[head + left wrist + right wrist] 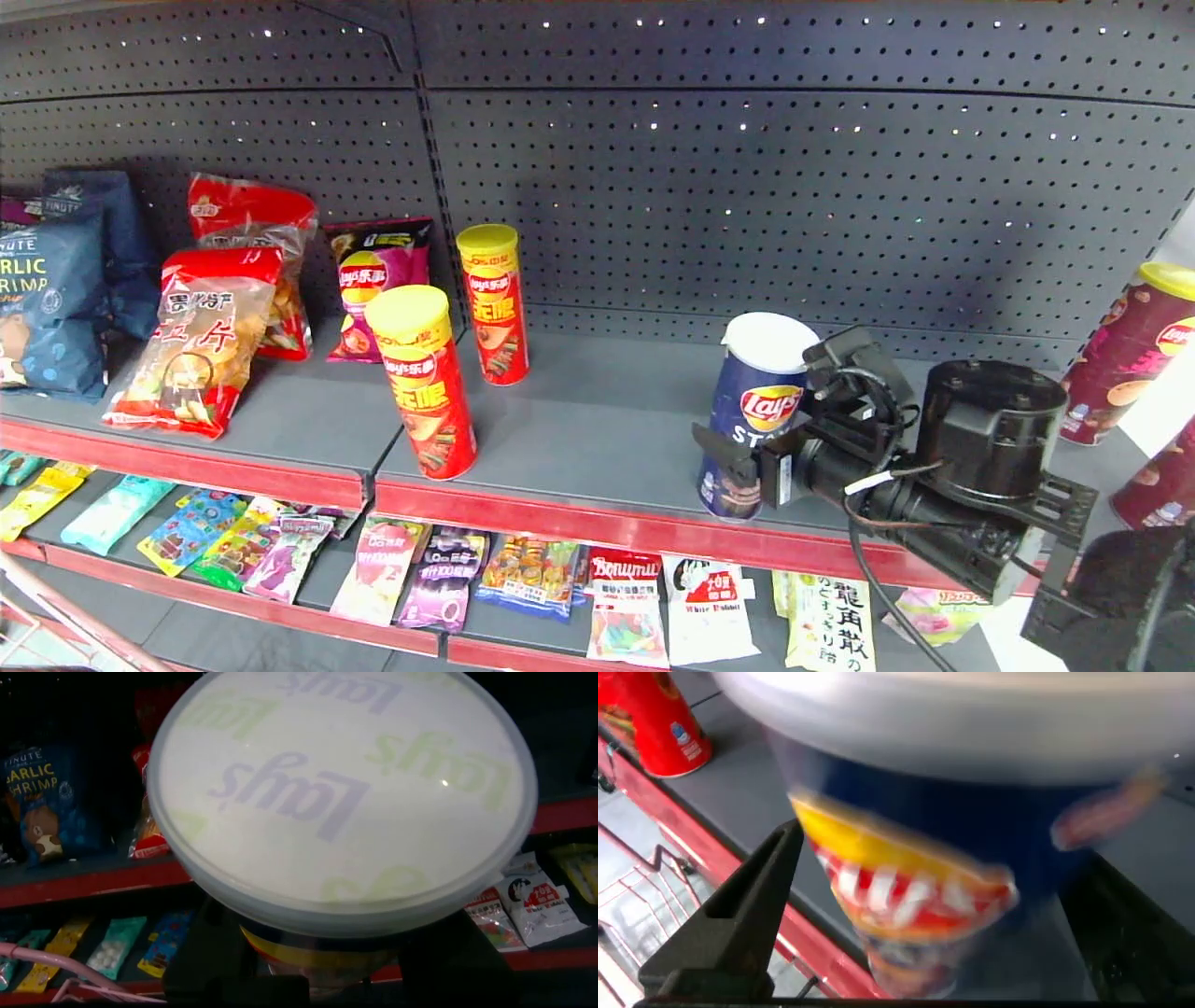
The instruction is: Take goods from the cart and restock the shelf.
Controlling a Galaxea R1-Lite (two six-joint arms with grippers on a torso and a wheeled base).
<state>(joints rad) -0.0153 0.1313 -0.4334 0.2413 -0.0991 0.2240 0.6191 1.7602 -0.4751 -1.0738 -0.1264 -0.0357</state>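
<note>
- The left end effector [327, 963] is closed on a white-lidded can [341, 793]. The lid faces its wrist camera, so the can's long axis runs straight away from the wrist. The shelf's red front edge lies ahead of it and apart from it.
- Two red cans [425, 383] stand upright on the left part of the shelf [597, 420], beside the snack bags. To their right is a bare stretch of shelf. By my judgement the left arm's can belongs there, since the left arm is the nearer one to it.
- The blue can [758, 392] stands upright at the right end of that stretch. Its long axis is vertical and its base is close to the front edge of the shelf.
- The right end effector [742, 457] is open around the lower body of the blue can. It comes in level from the can's right, with one finger across the front of the can.
- The coming move turns on this relation: the arm lies sideways to an upright can that sits near the lip. I judge that the open fingers should clear the can without tipping it forward, and that the arm should draw back to the right along its own line.
- Maroon cans [1125, 355] stand at the far right, near the right arm's path out. A wide swing could knock them.
</note>
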